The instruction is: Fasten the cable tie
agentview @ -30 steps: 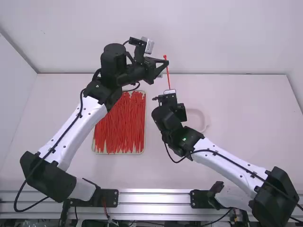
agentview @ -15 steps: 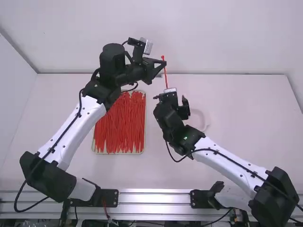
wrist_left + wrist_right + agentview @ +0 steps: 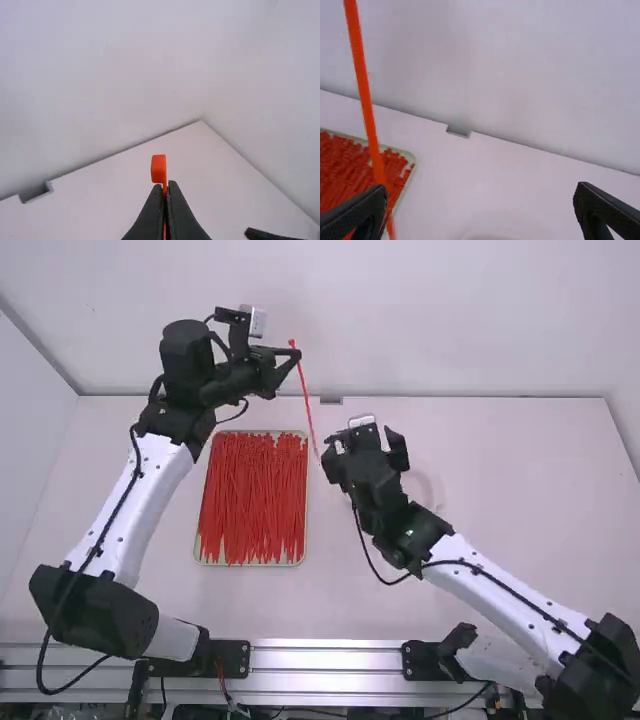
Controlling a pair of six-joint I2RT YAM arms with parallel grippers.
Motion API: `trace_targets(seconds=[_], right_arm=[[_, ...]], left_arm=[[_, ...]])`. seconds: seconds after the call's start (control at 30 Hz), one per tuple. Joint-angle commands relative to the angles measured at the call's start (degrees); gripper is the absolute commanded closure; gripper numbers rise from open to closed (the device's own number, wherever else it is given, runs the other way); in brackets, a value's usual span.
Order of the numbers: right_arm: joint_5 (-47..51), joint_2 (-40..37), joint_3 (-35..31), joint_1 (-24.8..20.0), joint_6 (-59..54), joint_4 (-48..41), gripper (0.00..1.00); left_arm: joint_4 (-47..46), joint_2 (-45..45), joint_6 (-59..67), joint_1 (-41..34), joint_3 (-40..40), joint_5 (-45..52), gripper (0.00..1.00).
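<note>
White table (image 3: 520,470), white walls (image 3: 450,310) — left tool (image 3: 164,187) pinches 1 red cable tie (image 3: 158,168), right tool (image 3: 480,192) spread.

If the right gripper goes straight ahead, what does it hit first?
Nothing close: ahead of the right gripper lies table, then wall; depth unclear. The tie runs beside one finger, off that line.

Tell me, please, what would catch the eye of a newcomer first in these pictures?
A single red cable tie hangs from the shut left gripper, raised over the far side of the table, its lower end beside the open right gripper. Below lies a tray full of red ties.
</note>
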Motion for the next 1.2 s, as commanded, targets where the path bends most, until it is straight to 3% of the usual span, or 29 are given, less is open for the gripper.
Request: trace_targets(seconds=[0.0, 0.23, 0.57, 0.83, 1.17], right_arm=[[-10.51, -2.99, 1.92, -1.86, -0.81, -0.55, 0.01], [-27.52, -6.88, 1.92, -7.56, -0.76, -2.12, 0.01], [-55.74, -8.70, 1.92, -20.63, -2.47, -2.54, 0.01], [-79.87, -5.88, 1.92, -32.09, -5.27, -0.98, 0.01], [-100.65, 2.54, 1.92, -39.15, -5.07, 7.63, 0.01]], left_arm=[[0.02, 0.11, 1.70, 1.88, 1.38, 1.97, 0.99], [-1.42, 0.13, 5.68, 3.32, 1.38, 3.30, 0.99], [-0.83, 0.11, 13.22, 3.43, 1.38, 22.08, 0.99], [0.26, 0.11, 17.03, 3.48, 1.38, 27.06, 0.99], [-0.20, 0.11, 16.06, 3.50, 1.38, 31.93, 0.99]])
